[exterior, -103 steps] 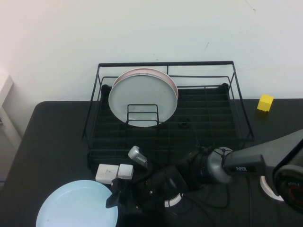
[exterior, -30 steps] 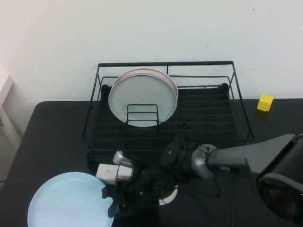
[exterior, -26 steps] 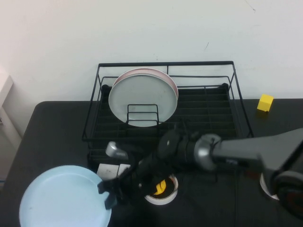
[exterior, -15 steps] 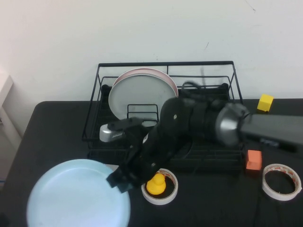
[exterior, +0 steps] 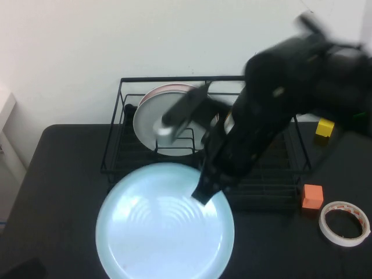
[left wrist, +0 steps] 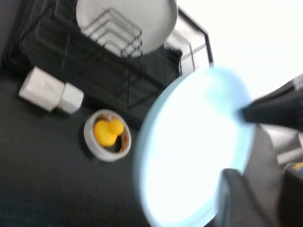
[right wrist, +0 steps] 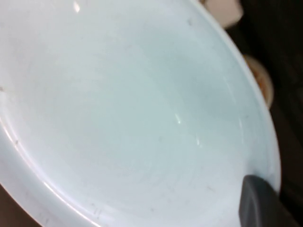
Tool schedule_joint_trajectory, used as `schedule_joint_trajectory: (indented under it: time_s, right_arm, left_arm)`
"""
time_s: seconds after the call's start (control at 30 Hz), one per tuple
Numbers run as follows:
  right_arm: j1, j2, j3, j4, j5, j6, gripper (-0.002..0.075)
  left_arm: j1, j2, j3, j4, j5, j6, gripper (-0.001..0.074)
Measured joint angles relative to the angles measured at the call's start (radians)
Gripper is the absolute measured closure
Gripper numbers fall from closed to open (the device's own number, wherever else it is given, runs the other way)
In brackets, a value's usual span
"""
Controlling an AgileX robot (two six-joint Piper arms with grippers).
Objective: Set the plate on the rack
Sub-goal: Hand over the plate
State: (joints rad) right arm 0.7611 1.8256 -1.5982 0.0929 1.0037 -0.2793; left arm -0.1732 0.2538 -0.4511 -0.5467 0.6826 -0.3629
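The light blue plate (exterior: pixel 165 224) is off the table, raised in front of the black wire rack (exterior: pixel 290 116) and facing up. My right gripper (exterior: pixel 200 195) is shut on the plate's far right rim, its arm reaching down over the rack. The right wrist view is filled by the plate (right wrist: pixel 137 109), with one dark finger (right wrist: pixel 258 203) on its rim. In the left wrist view the plate (left wrist: pixel 194 146) hangs tilted near the rack (left wrist: pixel 47 47). My left gripper (left wrist: pixel 260 189) shows only as blurred grey shapes beside the plate's edge.
A pale grey plate (exterior: pixel 174 119) and a pink-rimmed plate (exterior: pixel 212 102) stand in the rack's left part. A yellow cube (exterior: pixel 324 127), an orange cube (exterior: pixel 312 196) and a tape roll (exterior: pixel 344 215) lie right. A white box (left wrist: pixel 49 90) and a duck-holding ring (left wrist: pixel 108 135) lie below.
My right arm has lifted the plate from the table's front left, up and to the right, to in front of the rack. The plate now looks much larger.
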Motion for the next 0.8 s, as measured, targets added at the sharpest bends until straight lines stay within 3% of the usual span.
schedule_joint_trajectory:
  time_s: [0.17, 0.23, 0.3, 0.47, 0.6, 0.7, 0.8]
  right_arm:
    - [0.000, -0.115, 0.000, 0.012, 0.018, 0.004, 0.0714]
    - [0.000, -0.134, 0.000, 0.055, 0.029, -0.012, 0.0715]
    - [0.000, -0.137, 0.000, 0.127, 0.030, -0.045, 0.0715]
    - [0.000, -0.144, 0.000, 0.299, 0.029, -0.144, 0.0715]
    - [0.000, -0.146, 0.000, 0.355, 0.019, -0.191, 0.0715]
    - [0.000, -0.146, 0.000, 0.355, 0.002, -0.199, 0.0715]
    - [0.000, -0.146, 0.000, 0.374, -0.022, -0.216, 0.0715]
  left_arm:
    - [0.000, 0.028, 0.000, -0.052, 0.037, 0.054, 0.0250]
    - [0.000, 0.035, 0.000, -0.082, 0.037, 0.100, 0.0176]
    - [0.000, 0.041, 0.000, -0.103, 0.037, 0.138, 0.0148]
    - [0.000, 0.056, 0.000, -0.114, 0.037, 0.188, 0.0172]
    - [0.000, 0.058, 0.000, -0.114, 0.041, 0.217, 0.0246]
    - [0.000, 0.058, 0.000, -0.105, 0.041, 0.236, 0.0375]
    - [0.000, 0.058, 0.000, -0.074, 0.041, 0.264, 0.0580]
